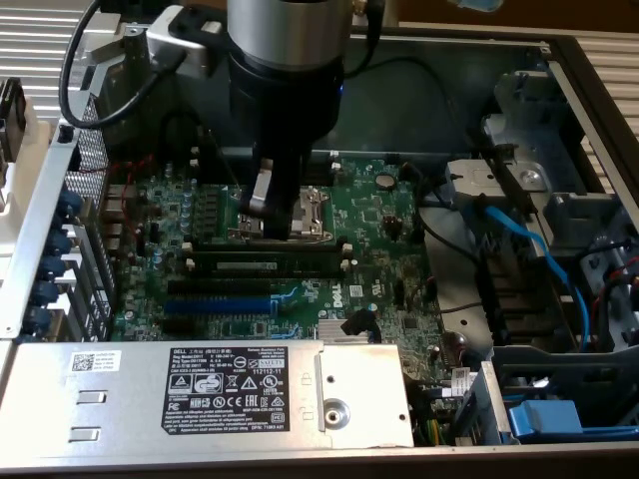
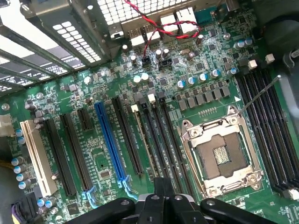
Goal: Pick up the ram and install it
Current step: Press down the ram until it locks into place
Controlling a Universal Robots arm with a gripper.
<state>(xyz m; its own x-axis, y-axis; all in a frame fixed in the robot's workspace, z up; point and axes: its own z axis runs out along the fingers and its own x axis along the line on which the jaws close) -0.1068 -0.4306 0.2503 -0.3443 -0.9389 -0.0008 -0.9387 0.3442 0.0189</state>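
Note:
The ram (image 1: 270,265) is a dark-green stick with a small white label. It lies along a long black slot on the green motherboard (image 1: 379,215), just beside the CPU socket (image 1: 315,205). The wrist view shows the ram (image 2: 145,144) edge-on, as a thin strip among the black slots. My gripper (image 1: 273,230) hangs over the CPU socket (image 2: 219,156), a short way from the ram and not touching it. Its fingers (image 2: 161,184) are shut together with nothing between them.
A blue slot (image 1: 215,304) runs parallel to the ram, with black slots around it. A silver power-supply box (image 1: 200,389) covers the board's near edge. Blue cables (image 1: 529,244) and drive brackets fill the exterior view's right. Metal case walls enclose the board.

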